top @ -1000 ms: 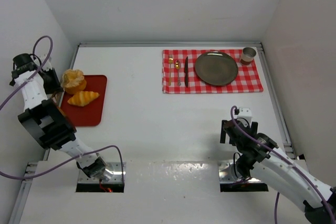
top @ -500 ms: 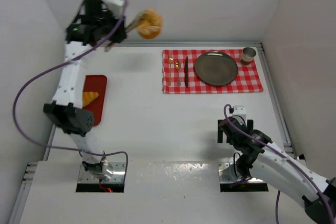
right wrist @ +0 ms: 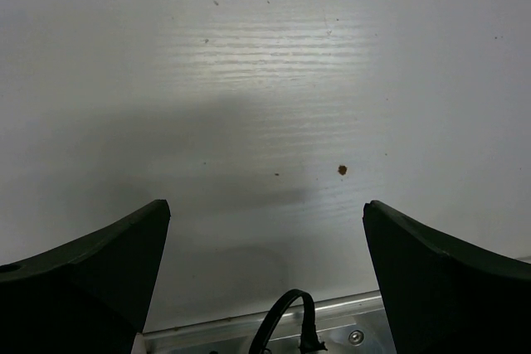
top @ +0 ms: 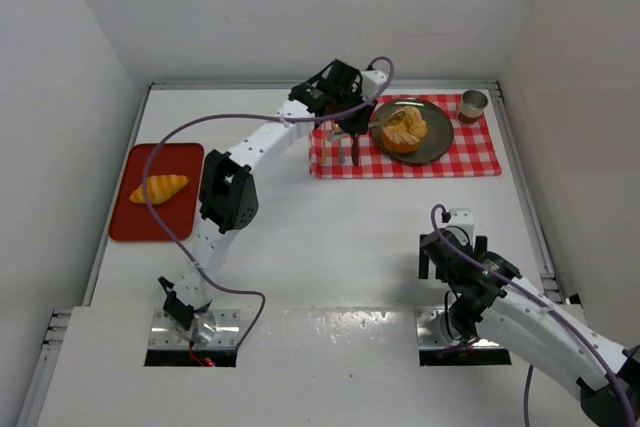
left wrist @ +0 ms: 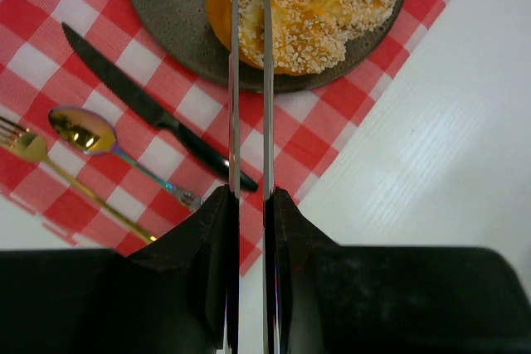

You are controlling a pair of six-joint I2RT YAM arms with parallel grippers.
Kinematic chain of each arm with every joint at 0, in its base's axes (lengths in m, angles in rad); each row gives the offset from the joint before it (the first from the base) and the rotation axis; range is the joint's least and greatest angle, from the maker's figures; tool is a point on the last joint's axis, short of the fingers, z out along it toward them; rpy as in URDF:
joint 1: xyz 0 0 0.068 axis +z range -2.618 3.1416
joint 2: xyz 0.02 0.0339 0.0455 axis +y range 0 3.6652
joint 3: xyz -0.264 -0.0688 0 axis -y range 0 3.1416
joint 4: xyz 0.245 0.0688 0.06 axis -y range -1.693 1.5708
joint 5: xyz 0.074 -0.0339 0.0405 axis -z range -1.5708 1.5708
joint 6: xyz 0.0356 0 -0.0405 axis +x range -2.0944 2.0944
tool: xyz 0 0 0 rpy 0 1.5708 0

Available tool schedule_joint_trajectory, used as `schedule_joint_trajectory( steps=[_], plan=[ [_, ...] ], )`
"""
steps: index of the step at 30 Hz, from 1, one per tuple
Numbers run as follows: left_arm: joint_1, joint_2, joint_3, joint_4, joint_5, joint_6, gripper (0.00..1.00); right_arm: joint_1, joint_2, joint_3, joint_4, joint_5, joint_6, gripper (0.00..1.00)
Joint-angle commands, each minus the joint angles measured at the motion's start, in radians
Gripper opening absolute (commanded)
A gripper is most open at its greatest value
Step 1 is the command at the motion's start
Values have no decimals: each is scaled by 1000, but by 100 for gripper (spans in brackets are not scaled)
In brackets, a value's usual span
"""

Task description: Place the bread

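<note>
- Golden-brown bun point(top: 404, 130), top view: it sits on the dark plate point(top: 440, 137), left of the plate's centre. The plate rests on the red-and-white checked cloth point(top: 470, 157) at the far side of the white table point(top: 300, 237).
- Top view, left arm: it reaches across to the plate. The left gripper point(top: 385, 125) is at the bun's left side, with the metal tongs it holds reaching the bun.
- Top view, croissant point(top: 158, 187): it lies on the red tray point(top: 150, 222) at the table's left edge, well apart from the plate.
- Top view, other items: a cup point(top: 473, 105) stands on the cloth's far right corner, and a knife point(top: 354, 147) lies left of the plate.
- Top view, right arm: the right gripper point(top: 450, 252) is above bare table near its base, well apart from the cloth.
- Left wrist view: the two thin metal arms of the held tongs run nearly parallel with a narrow gap and cross over the bun. The tongs' tips leave the frame, so I cannot tell whether they pinch the bun.
- Left wrist view, cloth: the knife, a spoon point(left wrist: 79, 128) and a gold fork point(left wrist: 83, 190) lie beside the plate.
- Right wrist view: the fingers are spread wide with only white table between them. A black cable point(right wrist: 286, 321) loops at the lower edge.
</note>
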Motion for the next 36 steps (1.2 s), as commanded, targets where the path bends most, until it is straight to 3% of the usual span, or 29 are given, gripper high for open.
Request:
schedule_joint_trajectory(
  steps=[1,9,12,16,17,21,26,31,36],
  plan=[
    [7,13,44,176,-7,-75,0,-5,-17,-7,-47,9,34,99],
    [-2,111,44,253,-62,-85,1,-5,-4,-4,-39,16,20,99],
    [-2,123,44,274,-101,-106,7,-5,14,12,-42,14,8,99],
    [9,103,44,274,-101,-148,28,-2,22,19,-50,11,6,99],
    [19,84,35,274,-88,-148,43,-1,20,16,-48,8,9,99],
    [42,44,26,274,-56,-184,60,-3,8,10,-39,2,6,99],
    [61,-2,26,274,-10,-209,61,-5,12,16,-30,-4,2,99],
    [81,-58,35,265,24,-209,55,-1,20,32,-41,-10,-3,99],
    [186,-166,26,217,86,-209,55,-1,8,36,-31,-14,-8,99]
  ],
)
